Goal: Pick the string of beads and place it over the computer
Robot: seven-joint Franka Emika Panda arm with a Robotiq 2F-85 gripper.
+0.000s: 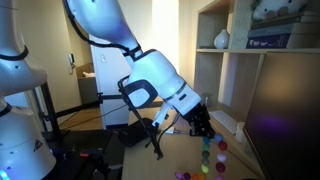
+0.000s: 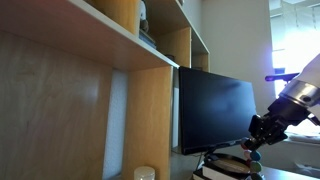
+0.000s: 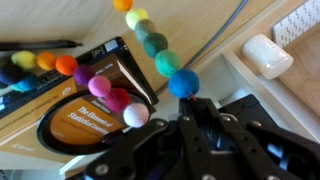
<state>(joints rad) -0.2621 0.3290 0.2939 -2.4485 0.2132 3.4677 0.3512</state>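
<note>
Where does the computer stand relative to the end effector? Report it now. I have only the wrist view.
Observer: In an exterior view the monitor stands right beside the end effector, and its top edge is well above the end effector.
Operator: Tell me how the beads hang.
Observer: In an exterior view the string of beads dangles straight down from the closed end effector; I cannot tell whether its lower end is clear of the surface.
Operator: Say what is above the monitor.
Observer: A wooden shelf runs just above it.
</note>
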